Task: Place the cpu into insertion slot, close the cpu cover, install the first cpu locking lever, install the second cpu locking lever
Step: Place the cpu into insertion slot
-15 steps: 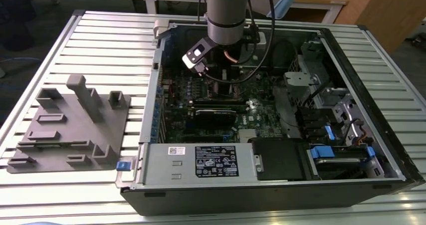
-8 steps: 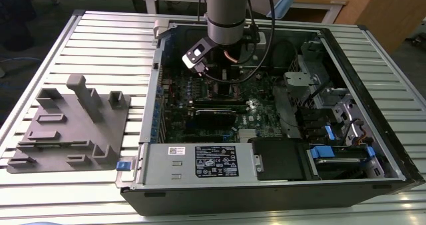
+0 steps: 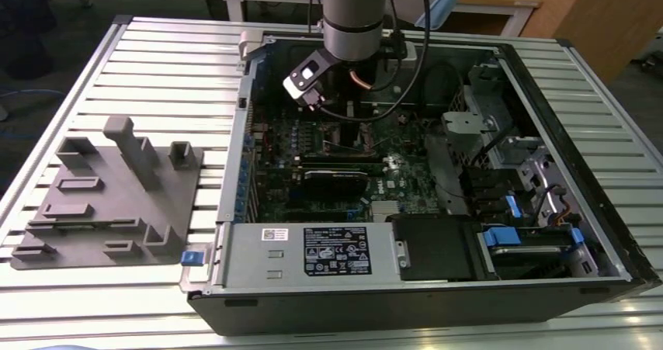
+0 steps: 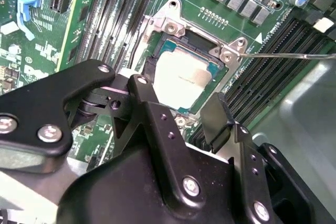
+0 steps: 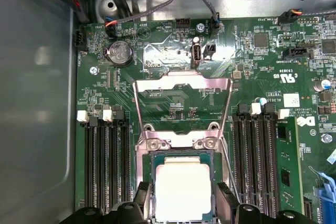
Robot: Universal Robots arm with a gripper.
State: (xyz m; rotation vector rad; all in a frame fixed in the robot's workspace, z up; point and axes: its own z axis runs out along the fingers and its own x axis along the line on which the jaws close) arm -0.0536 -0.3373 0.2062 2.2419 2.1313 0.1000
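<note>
Gripper (image 5: 184,188) down low over the green motherboard (image 5: 105,77), inside the open computer case (image 3: 310,288) on the slatted tabletop (image 3: 155,55). Its jaws are spread wide, one of the fingers (image 4: 218,119) on each side of the insertion slot (image 5: 181,156), and they clamp nothing. The cpu (image 5: 182,190) lies flat in that slot: pale silvery square top, thin green border, edges parallel to the black socket walls. The cpu cover (image 5: 181,81), a thin metal frame, is swung back off the slot on its hinge, and a wire locking lever (image 4: 294,55) juts out unlatched.

By my read, placement is what matters here. The chip wants to sit level, no corner riding up a wall, and the jaws need to stay wide so neither finger nudges it.
</note>
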